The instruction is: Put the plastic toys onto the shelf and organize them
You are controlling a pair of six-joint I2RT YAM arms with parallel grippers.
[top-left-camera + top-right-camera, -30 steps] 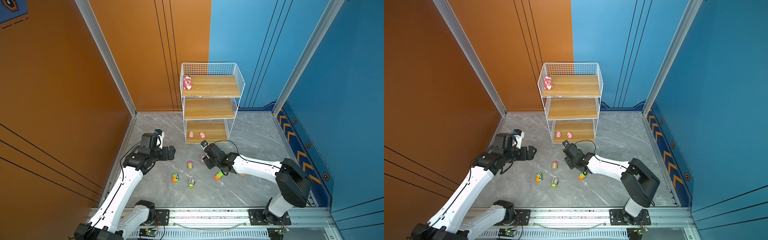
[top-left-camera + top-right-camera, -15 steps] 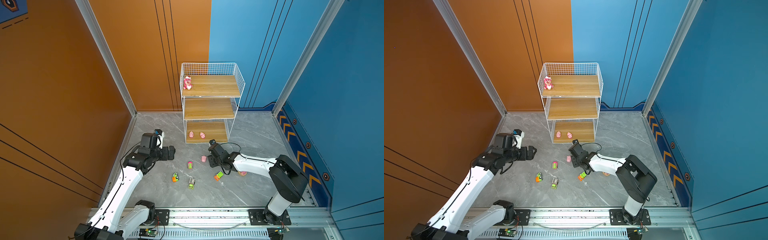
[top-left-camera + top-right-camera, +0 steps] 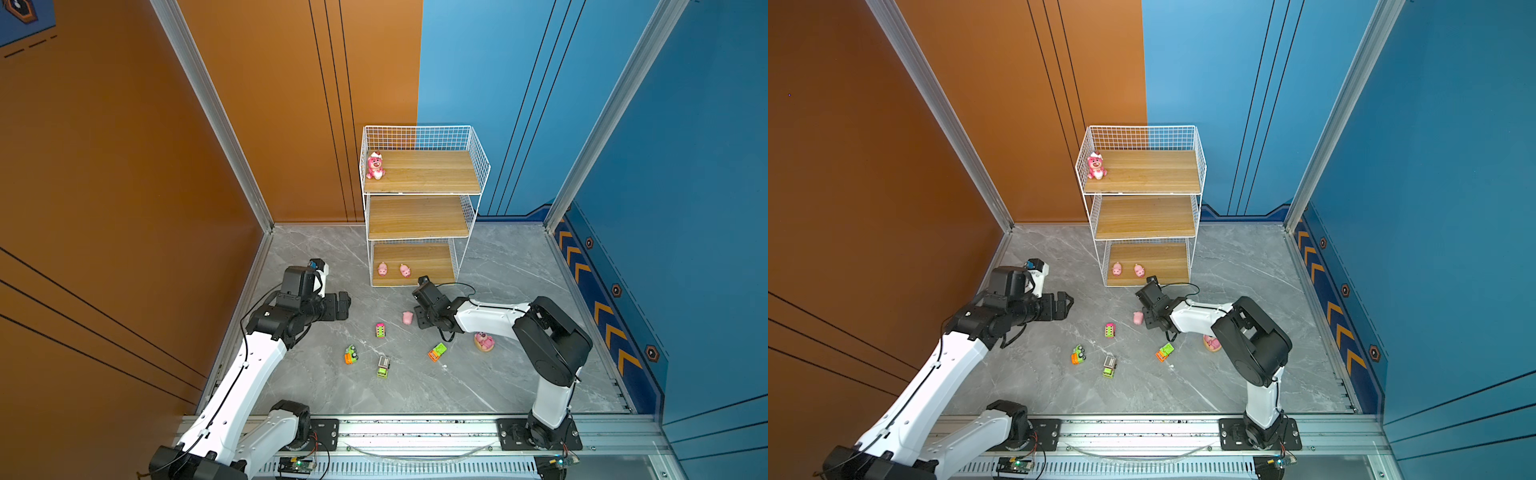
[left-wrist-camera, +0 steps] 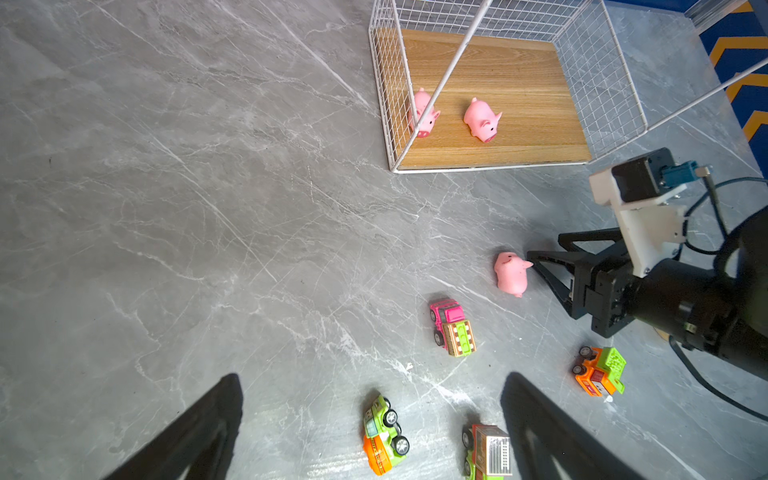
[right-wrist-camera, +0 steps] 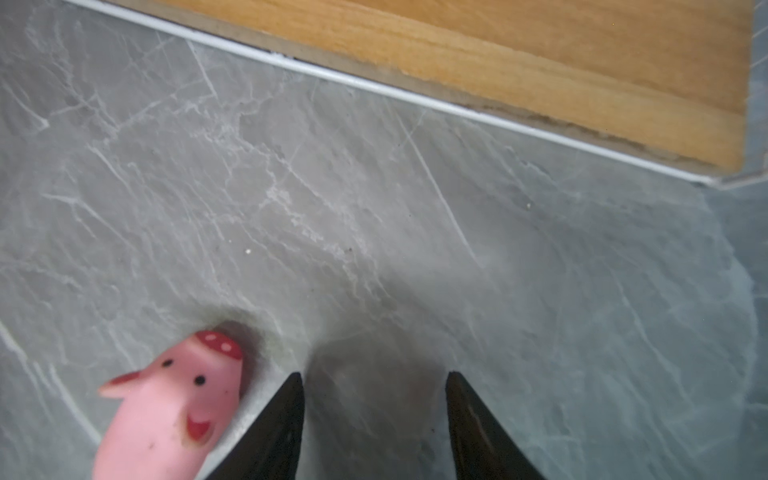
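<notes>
The white wire shelf point(image 3: 422, 216) holds a pink bear point(image 3: 375, 165) on its top board and two pigs point(image 3: 382, 269) point(image 3: 405, 270) on the bottom board. A third pig point(image 3: 407, 318) point(image 5: 174, 407) lies on the floor just outside one finger of my right gripper point(image 3: 417, 306) point(image 5: 374, 376). That gripper is open and holds nothing. On the floor stand a pink truck point(image 3: 380, 330), a green-orange car point(image 3: 351, 355), a grey-green truck point(image 3: 383, 366) and an orange-green truck point(image 3: 437, 352). My left gripper point(image 3: 343, 305) point(image 4: 371, 376) hangs open and empty left of them.
A pink bear on a tan round base point(image 3: 484, 341) sits on the floor under my right forearm. The orange wall point(image 3: 124, 208) is close behind my left arm. The metal rail point(image 3: 415, 428) runs along the front edge.
My right gripper has come down beside the floor pig, to just above the floor. The pig stays in place. The left arm has not moved.
</notes>
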